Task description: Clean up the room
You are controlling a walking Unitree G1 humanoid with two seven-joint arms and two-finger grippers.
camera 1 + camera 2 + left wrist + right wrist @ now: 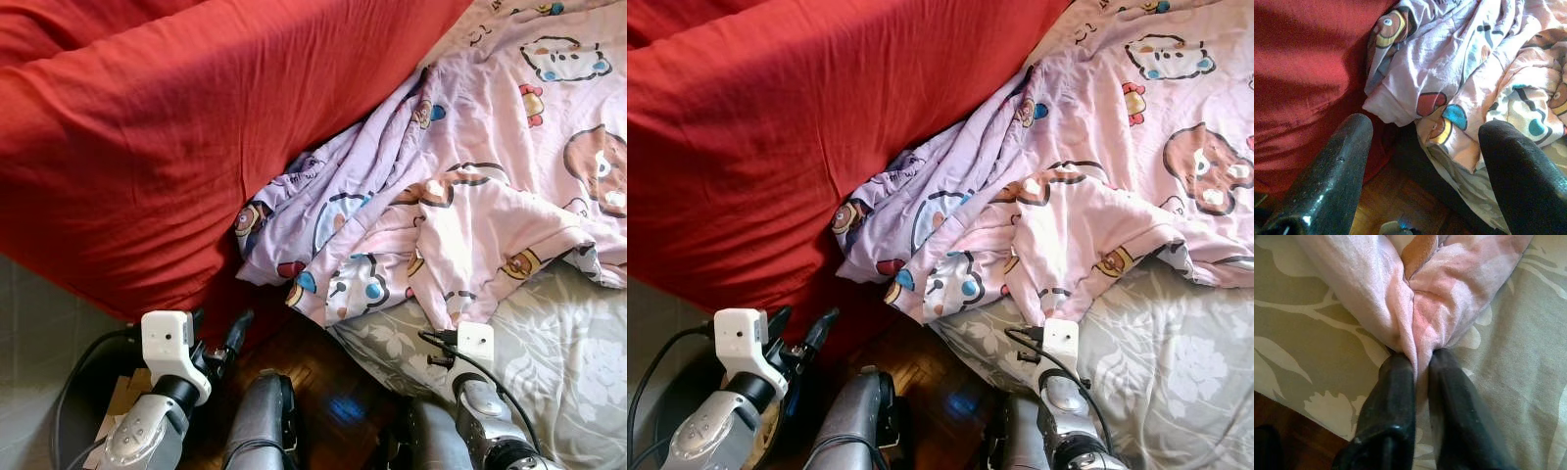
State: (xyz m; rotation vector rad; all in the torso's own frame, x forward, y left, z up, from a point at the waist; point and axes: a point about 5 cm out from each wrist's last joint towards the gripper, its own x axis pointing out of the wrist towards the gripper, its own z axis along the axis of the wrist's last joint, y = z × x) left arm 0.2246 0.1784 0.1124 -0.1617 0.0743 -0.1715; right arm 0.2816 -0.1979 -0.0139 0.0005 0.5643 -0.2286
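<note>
Currently the right gripper (1415, 367) is clenched on a pinched fold of the pink cartoon-print blanket (490, 186), at its lower edge where it lies on the grey floral sheet (578, 362) of the bed. The blanket sprawls across the bed and sags into the gap beside the red duvet (167, 137), one corner hanging toward the wood floor (323, 377).

The left gripper (1420, 161) hovers near that hanging corner — jaws released, nothing between them.

Judgement: step in hand is straightening the blanket. Grip looks thin, so a slow, level pull should keep the fold from slipping; the left could take the dangling corner so the cloth spreads evenly.

Writing: faint marks near one cartoon figure — possibly lettering, not legible. No brand seen.
</note>
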